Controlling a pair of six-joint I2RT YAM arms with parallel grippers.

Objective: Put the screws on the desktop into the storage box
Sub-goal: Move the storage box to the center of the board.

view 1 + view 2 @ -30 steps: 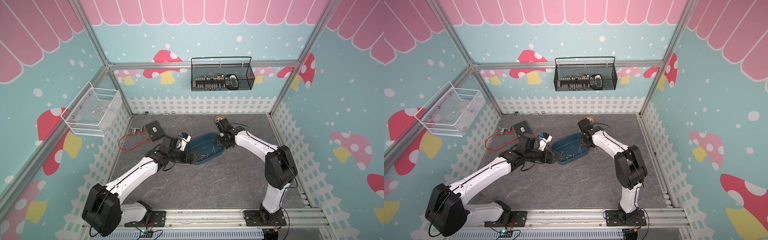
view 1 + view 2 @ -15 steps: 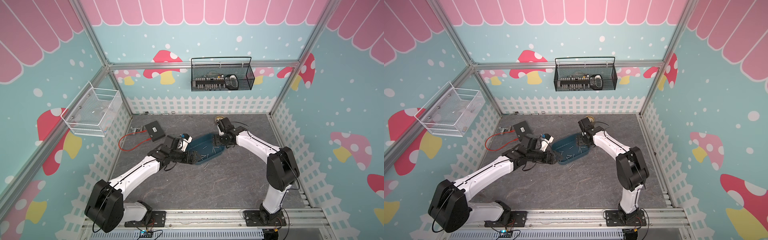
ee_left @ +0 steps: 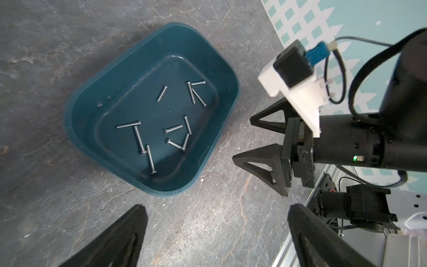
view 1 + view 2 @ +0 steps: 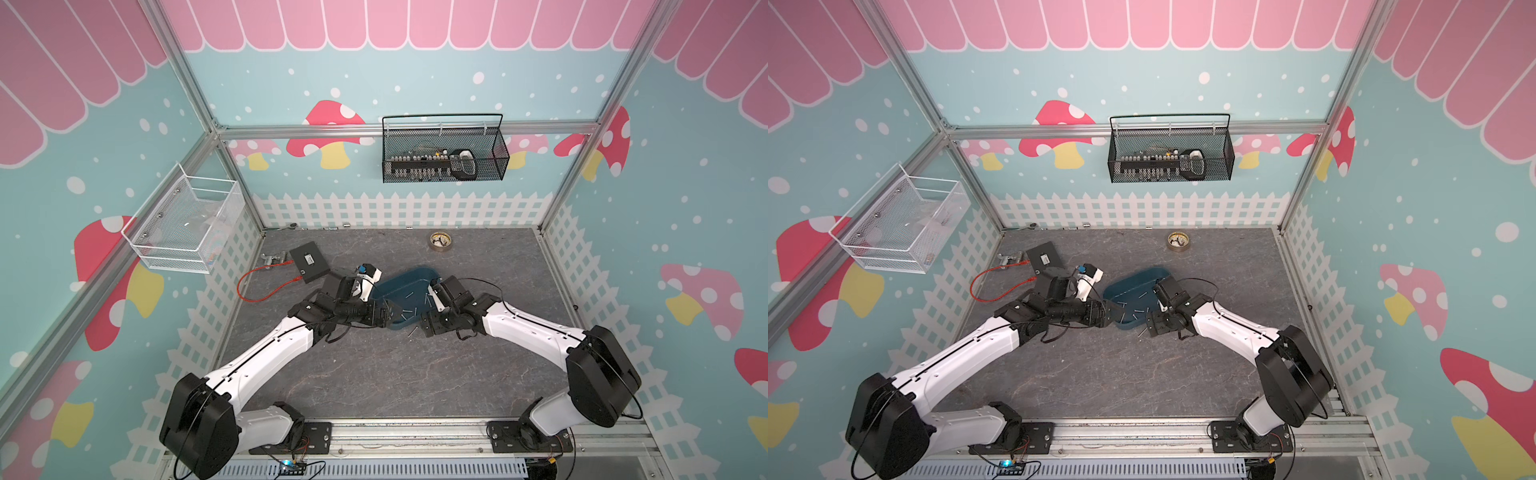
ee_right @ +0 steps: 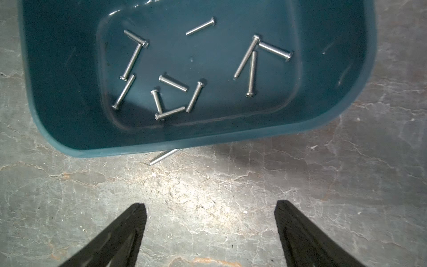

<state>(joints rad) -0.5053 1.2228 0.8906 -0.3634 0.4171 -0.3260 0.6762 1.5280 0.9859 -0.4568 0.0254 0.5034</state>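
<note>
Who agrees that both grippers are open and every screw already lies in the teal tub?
Not every: one screw lies on the desktop beside the tub's outer wall, seen in the right wrist view. Left gripper and right gripper are open.

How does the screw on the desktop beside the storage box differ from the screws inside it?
The lone screw lies alone on the desktop; the screws in the box lie on the storage box floor, several touching. The lone screw has one end hidden by the box rim; the screws in the box show in full. All are thin, silvery, lying flat.
</note>
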